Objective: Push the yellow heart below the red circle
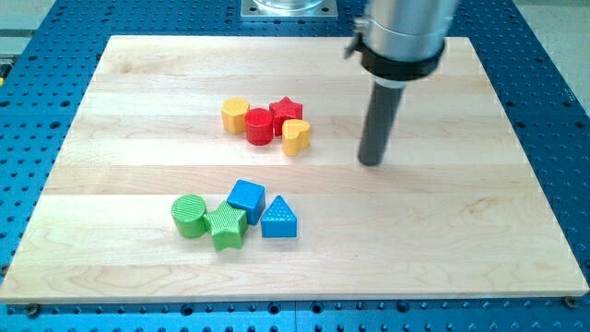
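Observation:
The yellow heart (295, 136) lies on the wooden board, just to the right of the red circle (259, 126). A red star (287, 112) sits just above the heart and a yellow hexagon (235, 114) touches the circle's left side. My tip (371, 162) rests on the board to the right of the heart, about a block's width or two away, touching no block.
A second cluster lies lower on the board: a green circle (189, 217), a green star (227, 227), a blue cube (246, 199) and a blue triangle (278, 219). The board (479, 231) sits on a blue perforated table.

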`<action>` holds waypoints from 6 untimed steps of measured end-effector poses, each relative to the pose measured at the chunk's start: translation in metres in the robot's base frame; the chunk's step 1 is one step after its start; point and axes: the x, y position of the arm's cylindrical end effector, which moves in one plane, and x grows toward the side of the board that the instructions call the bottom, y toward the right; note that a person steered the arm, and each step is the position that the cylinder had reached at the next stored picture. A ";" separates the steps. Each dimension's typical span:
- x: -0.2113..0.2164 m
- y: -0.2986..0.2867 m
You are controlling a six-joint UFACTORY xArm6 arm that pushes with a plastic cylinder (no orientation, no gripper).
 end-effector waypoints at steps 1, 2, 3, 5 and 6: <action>-0.024 -0.008; -0.022 -0.037; -0.004 -0.070; -0.004 -0.123; -0.001 -0.169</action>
